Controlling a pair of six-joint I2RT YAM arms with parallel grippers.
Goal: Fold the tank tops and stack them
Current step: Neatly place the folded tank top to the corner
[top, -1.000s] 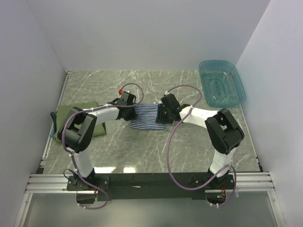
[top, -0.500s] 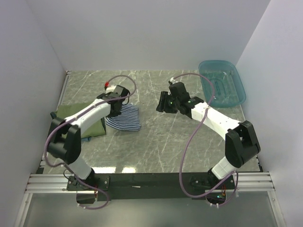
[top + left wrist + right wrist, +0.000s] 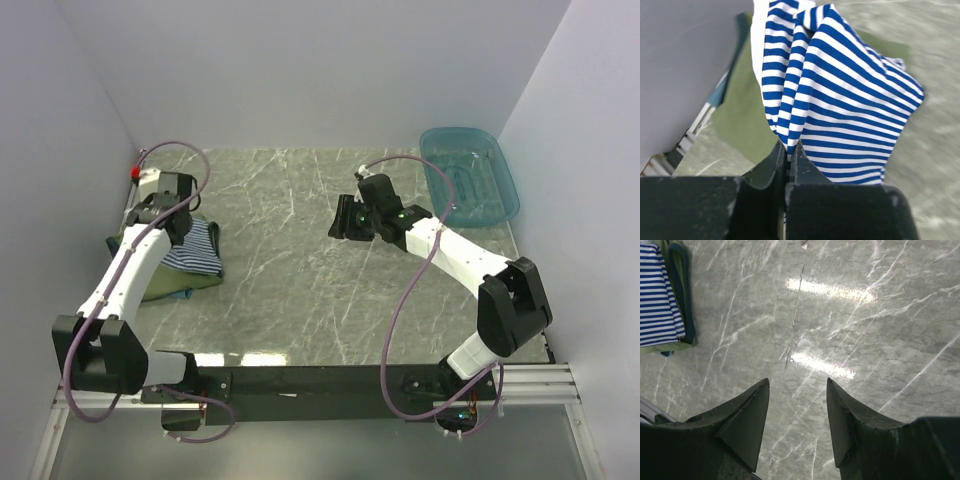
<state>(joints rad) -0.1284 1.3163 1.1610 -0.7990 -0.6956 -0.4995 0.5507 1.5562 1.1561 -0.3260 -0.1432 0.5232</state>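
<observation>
My left gripper (image 3: 180,226) is shut on one edge of the navy-and-white striped tank top (image 3: 196,250) at the table's far left. In the left wrist view the striped tank top (image 3: 840,90) hangs from the pinched fingers (image 3: 775,160) and drapes over the olive-green tank top (image 3: 737,117). The olive-green tank top (image 3: 165,283) lies flat under it, with a teal-blue edge (image 3: 112,246) of another tank top showing beneath. My right gripper (image 3: 340,220) hovers open over the bare middle of the table, holding nothing. In its wrist view the right gripper (image 3: 797,385) is well apart from the striped tank top (image 3: 657,295).
A teal plastic basket (image 3: 470,176) stands at the back right corner. The white side wall (image 3: 685,65) and a metal rail run close along the left of the tank tops. Marble tabletop (image 3: 300,290) lies between the two arms.
My left arm swung left, carrying the striped tank top from the table's middle onto the olive-green one. My right gripper let go of it, opened and rose over the table's middle.
</observation>
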